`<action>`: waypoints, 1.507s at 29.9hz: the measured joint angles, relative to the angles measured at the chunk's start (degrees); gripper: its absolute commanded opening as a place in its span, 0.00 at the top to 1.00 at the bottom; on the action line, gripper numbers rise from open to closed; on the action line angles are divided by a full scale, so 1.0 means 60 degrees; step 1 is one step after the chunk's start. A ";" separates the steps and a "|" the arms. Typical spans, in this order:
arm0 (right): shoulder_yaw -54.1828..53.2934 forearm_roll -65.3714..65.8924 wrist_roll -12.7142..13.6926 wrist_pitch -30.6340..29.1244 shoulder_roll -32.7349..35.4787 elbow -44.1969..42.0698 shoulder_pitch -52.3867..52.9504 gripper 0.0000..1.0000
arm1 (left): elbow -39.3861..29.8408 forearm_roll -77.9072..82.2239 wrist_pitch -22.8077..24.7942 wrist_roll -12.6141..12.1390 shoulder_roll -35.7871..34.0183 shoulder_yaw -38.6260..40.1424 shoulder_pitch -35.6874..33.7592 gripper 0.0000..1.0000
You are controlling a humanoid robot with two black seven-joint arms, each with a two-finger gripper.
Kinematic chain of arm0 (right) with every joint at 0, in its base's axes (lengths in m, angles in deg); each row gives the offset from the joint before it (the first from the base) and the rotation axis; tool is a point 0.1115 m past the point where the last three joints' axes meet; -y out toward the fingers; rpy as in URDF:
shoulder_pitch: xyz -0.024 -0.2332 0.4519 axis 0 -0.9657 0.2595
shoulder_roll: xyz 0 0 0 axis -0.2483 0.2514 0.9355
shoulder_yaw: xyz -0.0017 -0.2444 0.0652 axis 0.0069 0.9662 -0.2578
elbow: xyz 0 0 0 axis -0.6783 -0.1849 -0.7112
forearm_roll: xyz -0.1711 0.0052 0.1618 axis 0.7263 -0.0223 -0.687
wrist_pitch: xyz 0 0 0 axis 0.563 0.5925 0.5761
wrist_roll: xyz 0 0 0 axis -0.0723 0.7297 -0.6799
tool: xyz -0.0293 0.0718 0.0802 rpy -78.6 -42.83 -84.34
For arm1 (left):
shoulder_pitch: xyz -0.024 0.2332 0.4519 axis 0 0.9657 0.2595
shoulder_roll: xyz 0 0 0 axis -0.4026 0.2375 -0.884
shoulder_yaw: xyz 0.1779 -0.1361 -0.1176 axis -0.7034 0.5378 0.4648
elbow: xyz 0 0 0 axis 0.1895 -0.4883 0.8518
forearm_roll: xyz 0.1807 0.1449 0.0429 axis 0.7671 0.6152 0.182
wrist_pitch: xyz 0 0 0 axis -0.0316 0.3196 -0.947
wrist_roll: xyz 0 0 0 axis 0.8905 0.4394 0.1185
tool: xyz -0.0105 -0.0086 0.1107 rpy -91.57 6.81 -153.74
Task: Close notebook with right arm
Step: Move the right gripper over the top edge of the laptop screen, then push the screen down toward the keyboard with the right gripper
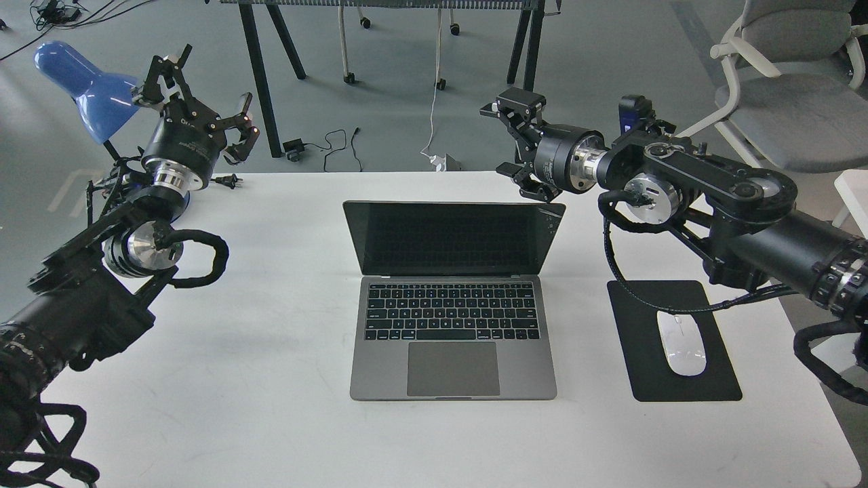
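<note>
Currently the MacBook laptop [452, 298] sits open mid-worktop [271, 420], right gripper [519, 146] with jaws spread just behind the lid's top right corner, presumably staged to push it down, left gripper [196, 102] spread, parked at far-left corner.

Open notebook [452, 298], right tool [519, 152] beside lid.

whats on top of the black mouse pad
A white mouse lies on the black mouse pad, toward its near half. The right arm and its cable hang over the pad's far edge, so a strip of pad there is covered.
</note>
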 measured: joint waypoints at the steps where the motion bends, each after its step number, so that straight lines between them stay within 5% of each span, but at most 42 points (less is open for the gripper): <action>1: 0.0004 0.0000 0.0005 -0.0056 0.0013 0.0008 0.0006 0.00 | 0.0000 0.0000 0.0000 0.0000 0.0000 0.0000 0.0000 0.00; 24: 0.0627 -0.0008 0.0503 -0.1604 0.1127 0.1818 -0.0142 0.00 | 0.0000 -0.0016 -0.0001 0.0000 0.0012 -0.0005 0.0001 0.00; 45: 0.1858 -0.0014 0.0583 -0.1883 0.1882 0.3649 -0.0528 0.00 | 0.0000 -0.0014 -0.0001 0.0000 0.0015 -0.0008 0.0001 0.00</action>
